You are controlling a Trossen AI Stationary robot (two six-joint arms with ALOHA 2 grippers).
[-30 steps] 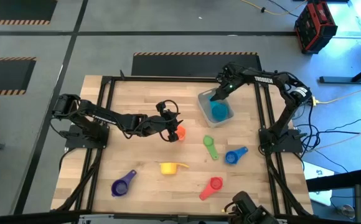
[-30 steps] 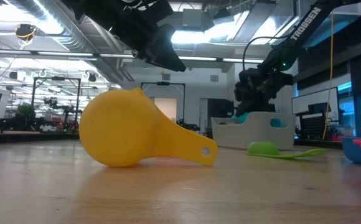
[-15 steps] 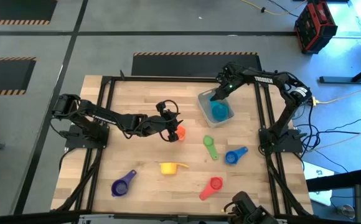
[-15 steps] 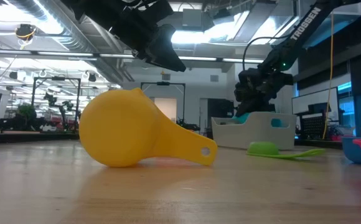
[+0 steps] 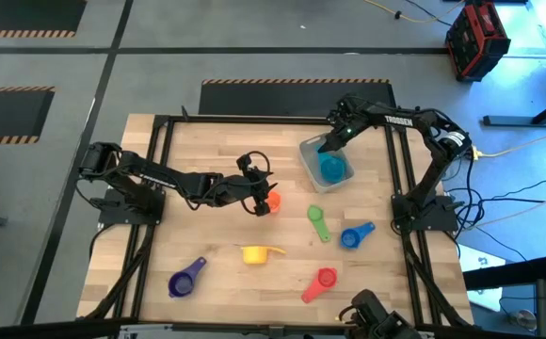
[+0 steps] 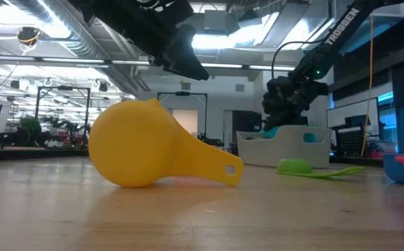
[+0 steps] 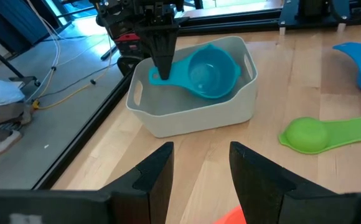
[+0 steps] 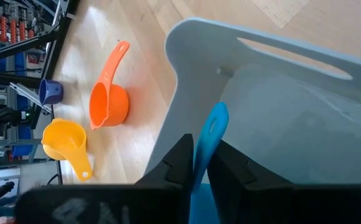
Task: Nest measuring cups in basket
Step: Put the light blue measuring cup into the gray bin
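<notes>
The translucent basket (image 5: 325, 162) stands right of the table's middle, toward the far edge. My right gripper (image 5: 328, 143) reaches into it from above, shut on the light blue cup (image 7: 206, 71). My left gripper (image 5: 259, 198) is open and hovers over the orange cup (image 5: 271, 201), raised well off the table in the low view (image 6: 182, 56). An orange patch (image 7: 230, 218) shows between its fingers. The green (image 5: 318, 224), dark blue (image 5: 353, 234), yellow (image 5: 257, 253), purple (image 5: 186, 279) and red (image 5: 322, 281) cups lie on the wood. My right gripper pinches the light blue cup's flat handle (image 8: 209, 134) between its two fingers, near the free end (image 7: 159, 74). The fingers come from above, pointing down. The bowl (image 7: 208, 70) sits inside the basket at about rim height; whether it rests on the basket's floor I cannot tell.
Black frame rails (image 5: 400, 179) run along the table's sides. The yellow cup (image 6: 153, 153) lies on its side close to the low camera. The loose cups are spread over the near half of the table, with bare wood (image 5: 207, 151) at the far left.
</notes>
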